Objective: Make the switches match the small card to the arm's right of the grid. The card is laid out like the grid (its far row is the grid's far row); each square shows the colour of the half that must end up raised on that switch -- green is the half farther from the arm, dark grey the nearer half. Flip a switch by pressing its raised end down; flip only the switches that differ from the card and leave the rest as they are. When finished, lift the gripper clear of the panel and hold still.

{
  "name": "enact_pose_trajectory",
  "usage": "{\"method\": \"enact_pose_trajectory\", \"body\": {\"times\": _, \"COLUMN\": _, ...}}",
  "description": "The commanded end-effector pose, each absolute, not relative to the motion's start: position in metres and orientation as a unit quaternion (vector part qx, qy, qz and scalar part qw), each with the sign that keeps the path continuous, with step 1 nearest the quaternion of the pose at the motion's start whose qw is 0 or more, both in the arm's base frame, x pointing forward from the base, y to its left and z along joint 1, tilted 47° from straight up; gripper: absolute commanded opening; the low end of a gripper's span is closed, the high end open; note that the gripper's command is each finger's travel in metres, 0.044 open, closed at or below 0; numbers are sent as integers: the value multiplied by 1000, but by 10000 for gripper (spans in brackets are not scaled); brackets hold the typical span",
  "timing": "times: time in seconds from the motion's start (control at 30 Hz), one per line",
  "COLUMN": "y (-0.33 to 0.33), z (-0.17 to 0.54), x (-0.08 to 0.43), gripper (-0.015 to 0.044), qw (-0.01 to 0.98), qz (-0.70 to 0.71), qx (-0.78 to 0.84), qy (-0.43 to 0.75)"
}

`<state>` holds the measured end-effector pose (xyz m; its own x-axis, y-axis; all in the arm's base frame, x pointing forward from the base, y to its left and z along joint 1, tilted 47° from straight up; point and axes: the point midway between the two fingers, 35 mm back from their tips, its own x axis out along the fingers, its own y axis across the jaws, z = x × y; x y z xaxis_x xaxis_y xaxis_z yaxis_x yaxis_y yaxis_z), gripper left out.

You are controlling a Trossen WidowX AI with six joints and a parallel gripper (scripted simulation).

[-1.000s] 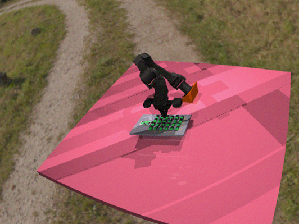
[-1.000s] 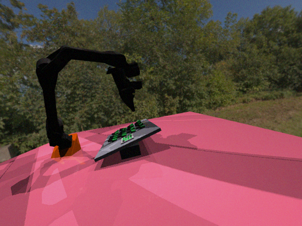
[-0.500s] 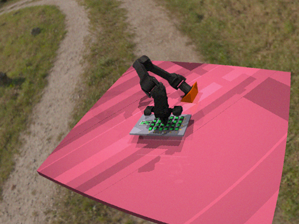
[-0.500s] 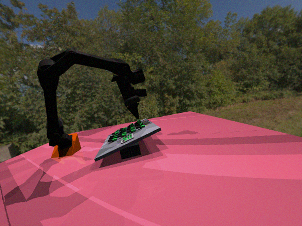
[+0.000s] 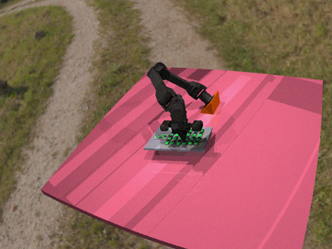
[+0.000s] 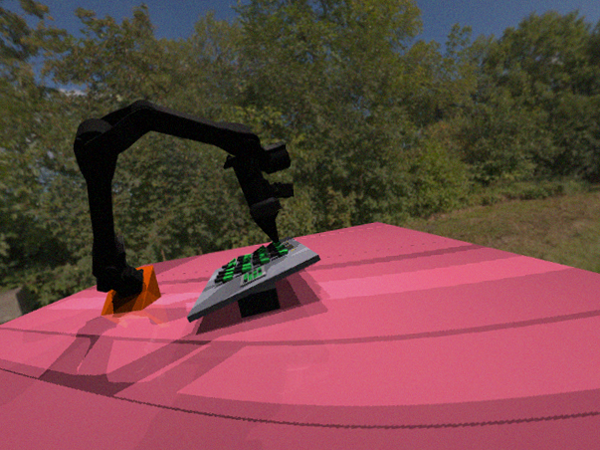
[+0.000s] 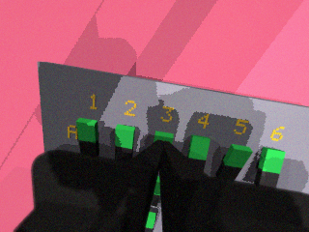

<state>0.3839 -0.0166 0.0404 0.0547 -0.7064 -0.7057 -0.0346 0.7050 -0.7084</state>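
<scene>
Pressing switch A3 (image 7: 164, 136), claw (image 7: 159, 147) closed.

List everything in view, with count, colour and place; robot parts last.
Table: one, pink, on the grass.
Panel: one, grey, tilted on a dark block, mid-table.
Switches: a grid, green and dark grey halves, on the panel; row A's six show in the wrist view.
Card: one, green and dark squares, on the panel beside the grid.
Labels: yellow, A and 1 to 6, along the grid's far edge.
Base: one, orange, at the table's far side.
Arm: one, black, arched over the panel.
Tool: one, black, shut, tip at switch A3.
</scene>
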Motion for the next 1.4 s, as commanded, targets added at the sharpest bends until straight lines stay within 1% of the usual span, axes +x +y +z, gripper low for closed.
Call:
{"method": "enact_pose_trajectory", "body": {"times": 0.0, "y": -17, "z": 40, "x": 384, "gripper": 0, "qw": 666, "qz": -251, "qx": -293, "qy": 639}}
{"method": "enact_pose_trajectory", "body": {"times": 1.37, "y": -20, "z": 37, "x": 385, "gripper": 0, "qw": 666, "qz": -251, "qx": -293, "qy": 639}}
